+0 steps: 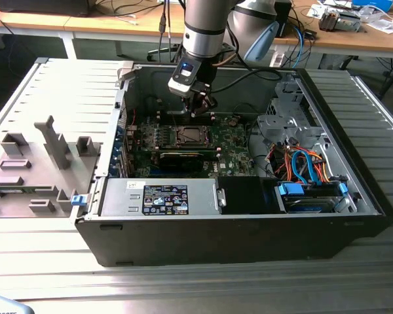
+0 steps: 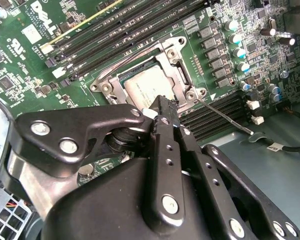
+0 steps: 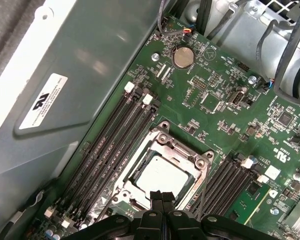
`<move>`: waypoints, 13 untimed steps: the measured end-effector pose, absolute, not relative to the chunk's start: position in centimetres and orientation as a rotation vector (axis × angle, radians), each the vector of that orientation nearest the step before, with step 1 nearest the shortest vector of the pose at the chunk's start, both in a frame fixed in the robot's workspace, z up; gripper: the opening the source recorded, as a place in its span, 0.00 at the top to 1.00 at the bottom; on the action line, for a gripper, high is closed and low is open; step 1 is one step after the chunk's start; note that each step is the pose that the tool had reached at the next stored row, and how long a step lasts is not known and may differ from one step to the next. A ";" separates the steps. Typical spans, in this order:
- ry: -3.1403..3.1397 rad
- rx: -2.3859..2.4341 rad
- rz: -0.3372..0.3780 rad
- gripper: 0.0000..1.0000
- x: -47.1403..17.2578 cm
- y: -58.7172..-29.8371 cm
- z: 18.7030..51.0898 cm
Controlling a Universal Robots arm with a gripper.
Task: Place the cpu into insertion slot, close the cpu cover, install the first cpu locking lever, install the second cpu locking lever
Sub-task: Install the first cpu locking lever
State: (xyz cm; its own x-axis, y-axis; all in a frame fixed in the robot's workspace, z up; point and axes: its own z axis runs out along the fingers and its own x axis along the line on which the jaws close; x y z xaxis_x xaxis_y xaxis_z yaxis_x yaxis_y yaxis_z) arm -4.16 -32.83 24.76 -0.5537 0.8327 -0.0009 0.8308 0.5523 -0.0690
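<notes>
The cpu (image 3: 162,176) lies in the insertion slot (image 1: 192,136), its silver-grey face showing through the window of the cpu cover (image 3: 166,144). The cover lies flat over it, also seen as the cpu cover (image 2: 179,67) around the cpu (image 2: 140,89) in the second wrist view. My gripper (image 3: 162,199) hangs just above one edge of the socket, fingers pressed together with nothing between them. A thin metal locking lever (image 2: 225,116) runs out from the socket's corner over the black memory slots. In the exterior view the gripper (image 1: 198,112) hovers above the socket.
The motherboard (image 1: 232,147) lies inside an open computer case (image 1: 249,235). Black memory slots (image 3: 115,145) flank the socket on both sides. A drive cage with orange and blue cables (image 1: 301,167) fills the exterior view's right. A grey fixture tray (image 1: 33,170) stands outside the case.
</notes>
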 end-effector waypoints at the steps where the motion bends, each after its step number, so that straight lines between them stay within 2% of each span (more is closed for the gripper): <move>1: -2.740 -1.467 0.095 0.89 -4.2 -32.8 24.8; 13: -2.750 -1.449 0.096 0.89 -4.2 -32.8 24.8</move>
State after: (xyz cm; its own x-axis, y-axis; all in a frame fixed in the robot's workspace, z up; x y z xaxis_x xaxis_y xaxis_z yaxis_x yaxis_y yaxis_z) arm -4.16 -32.83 24.76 -0.5653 0.8249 -0.0009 0.8229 0.5639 -0.0690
